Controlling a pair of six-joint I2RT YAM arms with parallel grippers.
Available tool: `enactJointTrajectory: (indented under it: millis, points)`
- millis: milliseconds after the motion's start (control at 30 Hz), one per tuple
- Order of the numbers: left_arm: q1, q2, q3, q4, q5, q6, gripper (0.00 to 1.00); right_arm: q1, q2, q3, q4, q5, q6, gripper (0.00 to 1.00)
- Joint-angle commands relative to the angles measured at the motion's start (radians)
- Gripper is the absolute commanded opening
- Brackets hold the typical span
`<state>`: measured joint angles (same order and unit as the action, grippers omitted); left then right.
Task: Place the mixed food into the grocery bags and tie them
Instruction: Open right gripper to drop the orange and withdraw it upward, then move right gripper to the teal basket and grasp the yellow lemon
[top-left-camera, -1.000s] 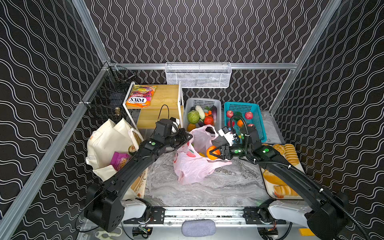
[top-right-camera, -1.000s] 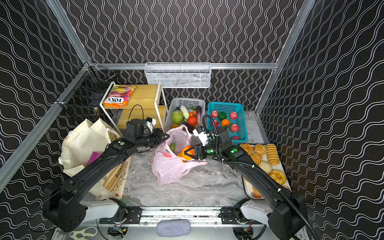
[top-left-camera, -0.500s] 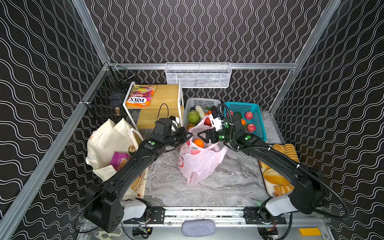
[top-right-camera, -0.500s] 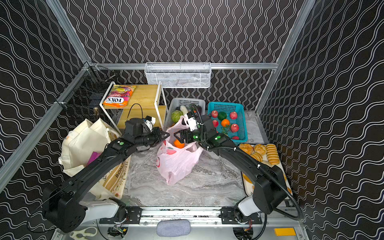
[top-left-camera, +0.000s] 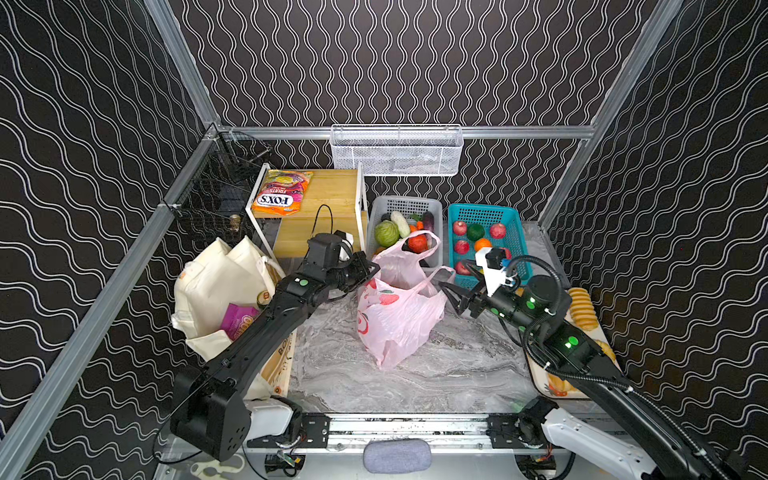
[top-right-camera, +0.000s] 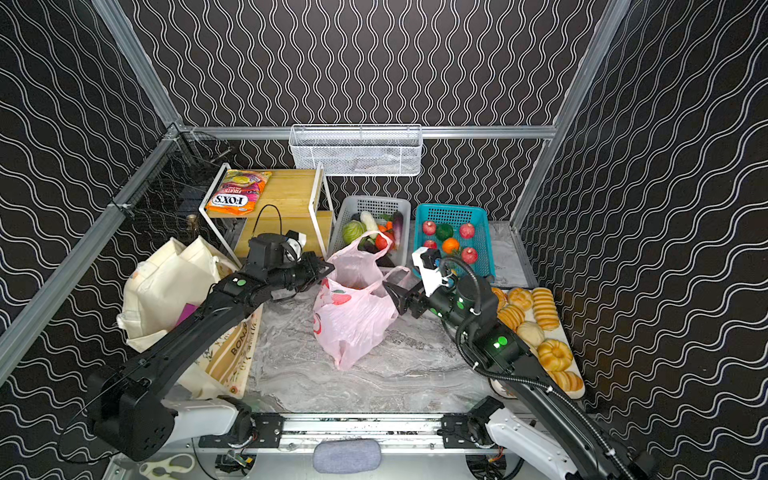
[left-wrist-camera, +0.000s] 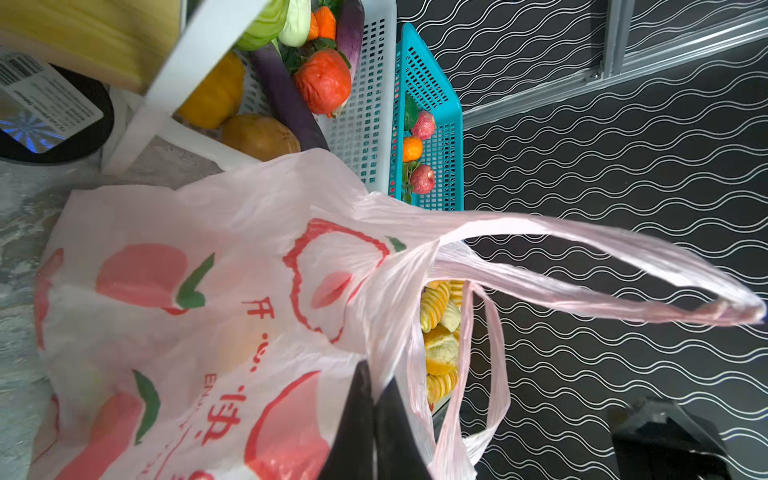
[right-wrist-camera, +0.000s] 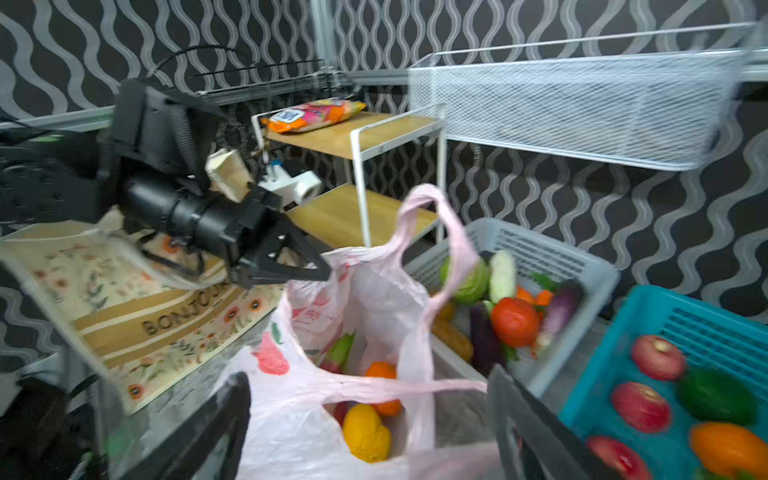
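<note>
Pink plastic bag (top-left-camera: 395, 320): thin and translucent with a red fruit print; we see it standing upright near the middle of the grey marble tabletop (top-left-camera: 457, 374), mouth open upward, both handles loose
Inside the bag: in the right wrist view we make out a yellow toy fruit (right-wrist-camera: 365, 434), an orange toy fruit (right-wrist-camera: 382, 372) behind it, and a pink and green piece (right-wrist-camera: 338, 353) that may be the dragon fruit
Left gripper (top-left-camera: 374, 267): at the bag's left rim, fingers pressed together and pinching a fold of the pink plastic
Right gripper (top-left-camera: 451, 296): just beside the bag's right side, fingers spread wide and holding nothing; in its wrist view one handle strap runs across the gap between them, and we cannot tell whether it touches
Cream canvas tote (top-left-camera: 216, 278): left of the bag and apart from it, slumped open, with a purple snack packet (top-left-camera: 239, 320) lying in its mouth
Grey basket (top-left-camera: 434, 205): just behind the bag, holding a cabbage, an aubergine and other vegetables
Teal basket (top-left-camera: 519, 232): behind the bag and to its right, holding red, green and orange fruits
Wooden shelf (top-left-camera: 332, 191): behind the bag and to its left, an orange FOX'S packet (top-left-camera: 282, 193) on its top tier
Bread tray (top-right-camera: 577, 390): right of the bag, well apart, past the right arm
</note>
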<state>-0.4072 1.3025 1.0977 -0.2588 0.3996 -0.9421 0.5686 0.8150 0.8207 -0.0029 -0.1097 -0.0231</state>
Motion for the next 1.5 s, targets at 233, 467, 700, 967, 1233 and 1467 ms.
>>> enactJointTrajectory:
  millis: [233,467,700,967,1233,1467]
  points:
    - [0.011,-0.001,-0.007,0.011,0.021,0.018,0.0,-0.648,0.37,0.28,-0.368,-0.203,0.319,0.78]
    - [0.013,-0.036,-0.028,-0.003,0.008,0.077,0.0,-0.653,0.788,0.568,-0.662,-0.147,0.364,0.74]
    - [0.013,-0.061,-0.032,-0.007,0.02,0.081,0.0,-0.641,0.925,0.627,-0.655,-0.122,0.362,0.69]
    - [0.013,-0.078,-0.048,-0.008,0.007,0.076,0.0,-0.612,1.106,0.783,-0.775,-0.108,0.307,0.65]
    - [0.013,-0.063,-0.045,-0.009,0.024,0.083,0.0,-0.592,1.19,0.855,-0.811,-0.071,0.286,0.66]
    - [0.013,-0.059,-0.04,-0.011,0.047,0.096,0.0,-0.544,1.273,0.912,-0.843,0.021,0.269,0.68]
